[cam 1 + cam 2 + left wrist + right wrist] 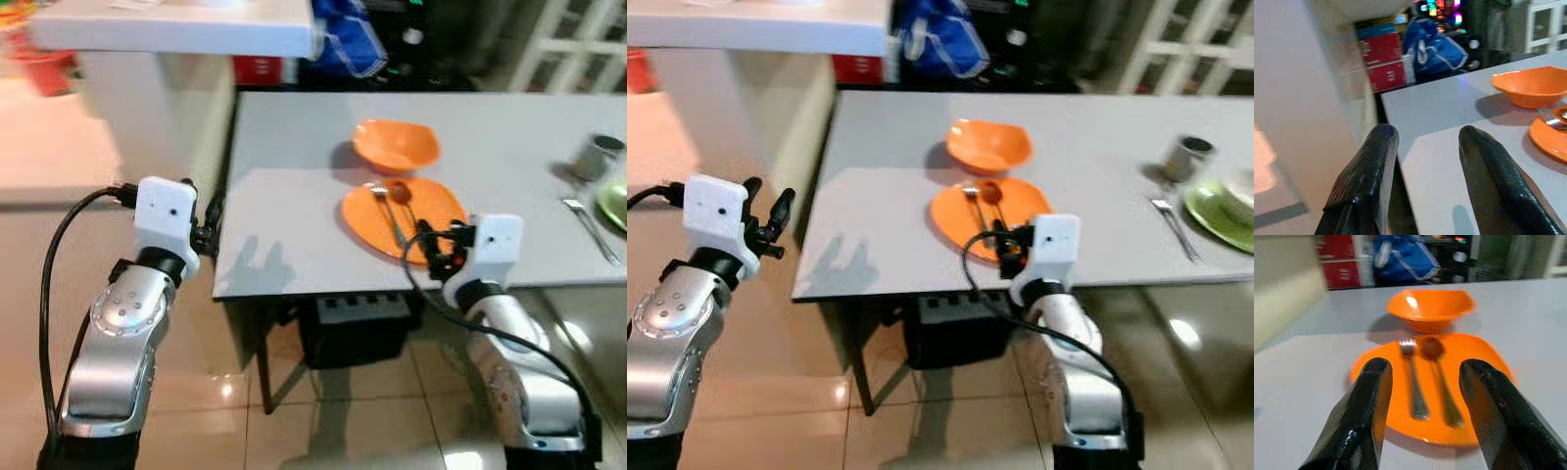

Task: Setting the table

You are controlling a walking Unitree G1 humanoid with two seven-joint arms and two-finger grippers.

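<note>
So the near place setting looks mostly sorted already. There's an orange plate [404, 217] close to the front edge of the grey surface [284, 147], with a fork [1414, 380] and a spoon [1440, 377] lying side by side on top of it, and an orange bowl [396, 145] sitting just behind the plate. Over on the right end there's a second setting started: a green plate [1218, 215], another fork [1173, 224] just beside it, and a metal cup [1185, 157] a bit further back.

My guess at what's left: the fork and spoon probably need to come off the plate and go beside it.

The right hand [441, 251] is hovering at the front edge of the surface right by the orange plate, fingers spread, holding nothing. In its wrist view the fork and spoon line up between the two fingers. The left hand [764, 223] is up near the left front corner of the surface, also spread and empty, well apart from the dishes.

Other stuff around: a white counter [176, 34] to the left, a blue bag [1435, 46] and red boxes [1383, 61] at about table height behind. Nothing sits between the right hand and the cutlery, so the reach looks clear to me.
</note>
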